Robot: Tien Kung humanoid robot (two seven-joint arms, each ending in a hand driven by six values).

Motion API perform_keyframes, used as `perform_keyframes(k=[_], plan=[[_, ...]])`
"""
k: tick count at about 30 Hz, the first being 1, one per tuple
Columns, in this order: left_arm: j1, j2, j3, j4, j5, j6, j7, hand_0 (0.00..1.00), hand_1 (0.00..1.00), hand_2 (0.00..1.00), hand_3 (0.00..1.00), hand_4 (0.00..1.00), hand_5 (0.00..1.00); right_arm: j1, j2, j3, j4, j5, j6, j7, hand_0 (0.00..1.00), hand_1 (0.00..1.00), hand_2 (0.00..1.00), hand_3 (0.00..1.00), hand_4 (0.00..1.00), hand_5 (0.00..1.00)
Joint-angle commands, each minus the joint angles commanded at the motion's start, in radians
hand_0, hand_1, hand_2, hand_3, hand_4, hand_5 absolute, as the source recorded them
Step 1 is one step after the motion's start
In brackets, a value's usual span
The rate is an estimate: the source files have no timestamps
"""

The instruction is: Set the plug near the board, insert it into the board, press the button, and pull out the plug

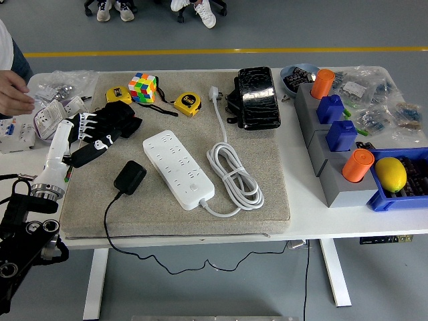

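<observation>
Left hand point(93, 130) hovers spread and empty, apart from the black block-shaped plug point(130, 177) lying beside the long white power board point(178, 169); regrasping could snag its trailing cable.

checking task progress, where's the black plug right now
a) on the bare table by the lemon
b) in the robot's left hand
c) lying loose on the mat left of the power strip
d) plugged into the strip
c: the black plug lies on the mat just left of the white power strip, clear of the left hand.
</observation>
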Motion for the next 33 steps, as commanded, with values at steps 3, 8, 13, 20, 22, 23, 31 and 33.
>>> perform_keyframes(k=[3, 8, 13, 20, 22, 23, 31, 33], plan=[[0.007, 0.000, -0.024, -0.001, -0.007, -0.001, -0.004, 0.328, 0.475, 0.503, 0.557, 0.870, 0.338, 0.003, -0.002, -0.010, -0.002, 0.007, -0.001, -0.001, 0.549, 0.572, 0.523, 0.504, 0.815, 0.346], [0.011, 0.001, -0.057, 0.000, -0.001, -0.006, 0.009, 0.329, 0.471, 0.504, 0.556, 0.860, 0.330, 0.010, -0.005, -0.027, -0.005, 0.015, 0.000, -0.003, 0.549, 0.572, 0.523, 0.504, 0.815, 0.347], [0.013, 0.004, -0.081, -0.003, 0.014, -0.021, 0.039, 0.329, 0.471, 0.504, 0.556, 0.860, 0.330, 0.015, -0.008, -0.038, -0.006, 0.022, 0.001, -0.006, 0.549, 0.572, 0.523, 0.504, 0.815, 0.347], [0.024, 0.007, -0.119, -0.012, 0.024, -0.029, 0.047, 0.333, 0.469, 0.504, 0.556, 0.854, 0.327, 0.020, -0.019, -0.065, -0.011, 0.043, 0.000, -0.008, 0.549, 0.573, 0.523, 0.504, 0.814, 0.347], [0.028, 0.008, -0.125, -0.012, 0.026, -0.031, 0.050, 0.333, 0.469, 0.504, 0.556, 0.854, 0.327, 0.019, -0.020, -0.076, -0.013, 0.051, 0.000, -0.009, 0.549, 0.573, 0.523, 0.504, 0.814, 0.347], [0.030, 0.010, -0.129, -0.013, 0.027, -0.033, 0.051, 0.333, 0.469, 0.504, 0.556, 0.854, 0.327, 0.019, -0.020, -0.089, -0.016, 0.062, 0.001, -0.010, 0.549, 0.573, 0.523, 0.504, 0.814, 0.347], [0.035, 0.018, -0.151, -0.019, 0.027, -0.023, 0.057, 0.332, 0.468, 0.502, 0.556, 0.852, 0.327, 0.018, -0.017, -0.130, -0.026, 0.096, 0.003, -0.014, 0.549, 0.574, 0.524, 0.504, 0.813, 0.351], [0.036, 0.021, -0.154, -0.022, 0.027, -0.026, 0.057, 0.329, 0.467, 0.501, 0.553, 0.851, 0.329, 0.017, -0.018, -0.130, -0.025, 0.096, 0.003, -0.014, 0.549, 0.573, 0.525, 0.503, 0.813, 0.354]])
